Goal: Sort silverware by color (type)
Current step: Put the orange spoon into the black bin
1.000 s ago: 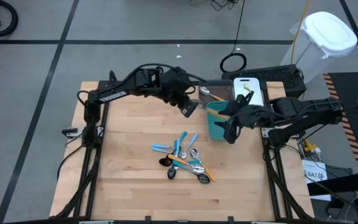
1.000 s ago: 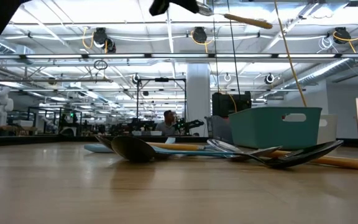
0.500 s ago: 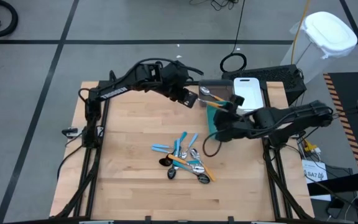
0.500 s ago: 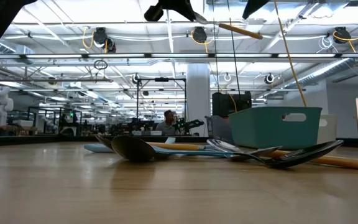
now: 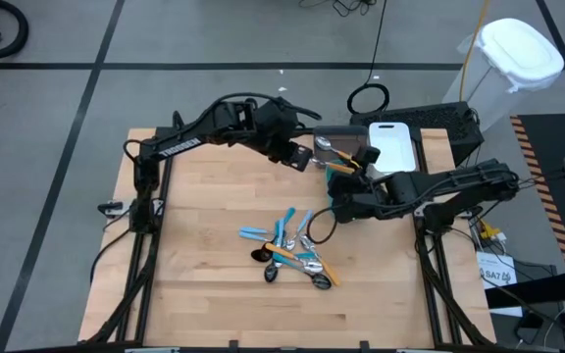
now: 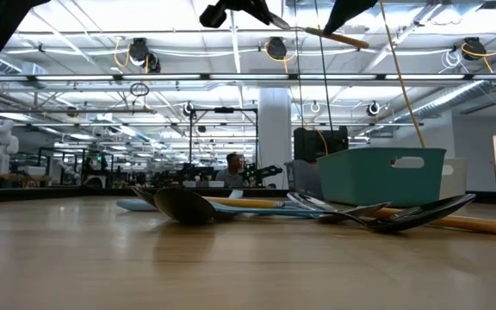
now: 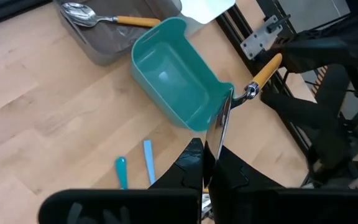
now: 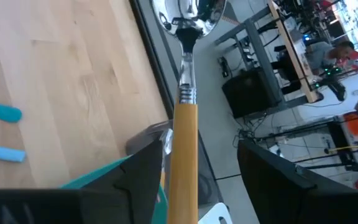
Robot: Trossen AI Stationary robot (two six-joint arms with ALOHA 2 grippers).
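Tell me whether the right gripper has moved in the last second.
Yes. In the high view the right gripper has swung from beside the teal bin toward the left gripper, its fingers open around the orange-handled spoon held there.

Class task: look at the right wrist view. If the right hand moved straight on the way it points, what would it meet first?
Probably the orange-handled spoon held by the left hand. Its handle already lies between the right hand's open fingers, though depth is hard to judge.

Teal bin, gray bin, white bin side by side.
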